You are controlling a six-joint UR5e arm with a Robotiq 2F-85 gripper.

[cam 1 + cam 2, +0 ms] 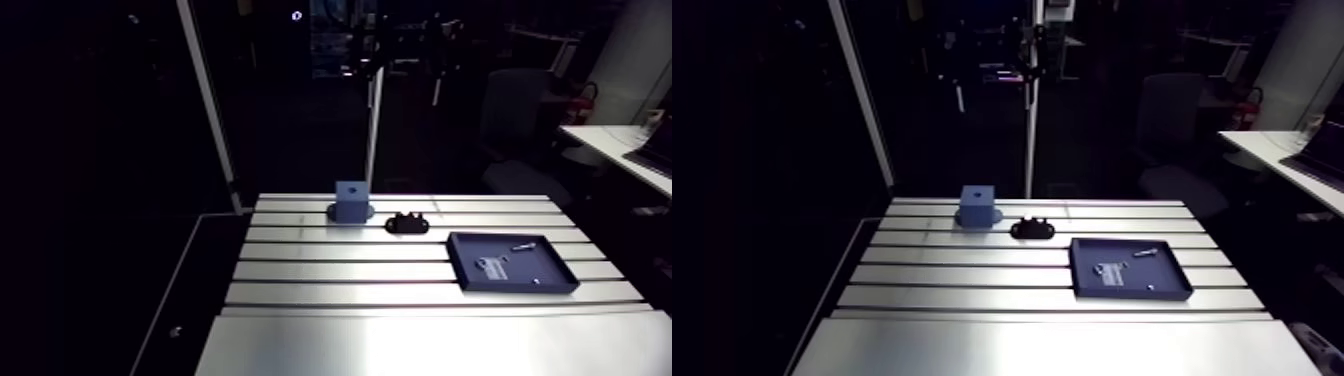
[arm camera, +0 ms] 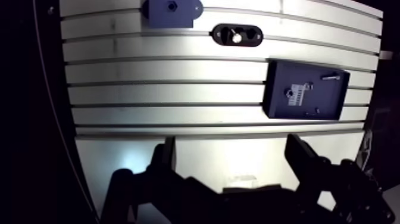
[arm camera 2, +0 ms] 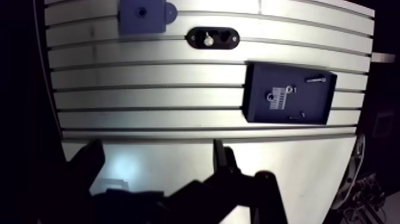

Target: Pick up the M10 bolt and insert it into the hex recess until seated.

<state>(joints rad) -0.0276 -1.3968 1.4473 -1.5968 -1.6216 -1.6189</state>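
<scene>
Pincer [image 2: 232,143] stood wide open, empty, over near part of surface [image 2: 178,94]. Bolt [image 2: 333,76] lay in dark tray [image 2: 277,89], far corner, well apart from pincer. Blue block [image 2: 161,15] w/ top hole sat beyond, near black fixture [image 2: 253,36].

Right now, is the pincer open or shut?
Open. In the wrist view the pincer holds its fingers wide apart, nothing between them.

Lower frame, arm view: open worktop [image 1: 400,340].
Upper centre: blue block [image 1: 350,201] and low black fixture [image 1: 407,223], near each other.
Right of centre: shallow tray [image 1: 470,250].
</scene>
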